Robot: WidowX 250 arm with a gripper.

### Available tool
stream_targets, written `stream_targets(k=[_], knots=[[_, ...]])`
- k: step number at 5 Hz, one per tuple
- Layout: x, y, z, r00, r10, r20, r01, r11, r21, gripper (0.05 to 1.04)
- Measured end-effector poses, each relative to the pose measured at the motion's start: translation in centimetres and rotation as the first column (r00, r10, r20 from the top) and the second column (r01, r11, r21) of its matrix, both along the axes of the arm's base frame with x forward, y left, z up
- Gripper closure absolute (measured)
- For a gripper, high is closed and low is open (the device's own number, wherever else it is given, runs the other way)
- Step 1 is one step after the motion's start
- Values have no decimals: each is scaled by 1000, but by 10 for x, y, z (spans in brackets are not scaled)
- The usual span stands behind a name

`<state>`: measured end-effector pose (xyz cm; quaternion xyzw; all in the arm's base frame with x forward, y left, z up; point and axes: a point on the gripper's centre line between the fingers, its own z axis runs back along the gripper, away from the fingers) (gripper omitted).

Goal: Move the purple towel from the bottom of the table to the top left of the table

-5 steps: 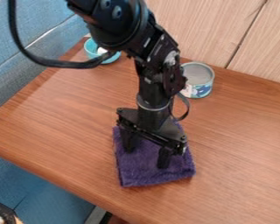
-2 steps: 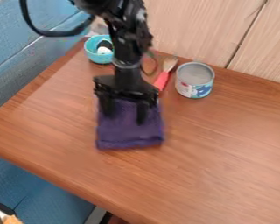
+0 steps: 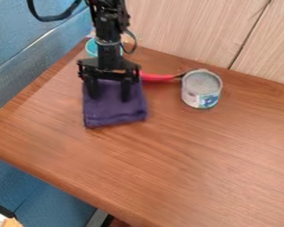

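The black gripper (image 3: pixel 109 92) hangs over the upper left part of the table, its two fingers apart and resting down on the folded purple towel (image 3: pixel 116 109). The towel lies flat on the wood, spreading below and around the fingertips. Its upper edge is hidden behind the gripper.
A turquoise bowl (image 3: pixel 92 47) stands behind the gripper at the table's back left corner. A red-handled brush (image 3: pixel 158 77) lies right of the gripper, its far end against a tin can (image 3: pixel 201 88). The wooden wall (image 3: pixel 186 31) borders the table's back.
The gripper and the towel under it have moved up and left across the table. The red-handled brush has turned sideways, and the can has shifted slightly down and right.
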<state>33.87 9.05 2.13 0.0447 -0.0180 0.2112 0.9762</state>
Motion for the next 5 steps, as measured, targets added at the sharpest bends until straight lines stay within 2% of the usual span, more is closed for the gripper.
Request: stream_targets(k=[1, 3, 5], knots=[[6, 17, 1, 998, 64, -4, -64, 998, 14, 85], [11, 44, 5, 989, 148, 23, -149, 988, 44, 85], [12, 40, 9, 991, 124, 47, -126, 991, 36, 83]])
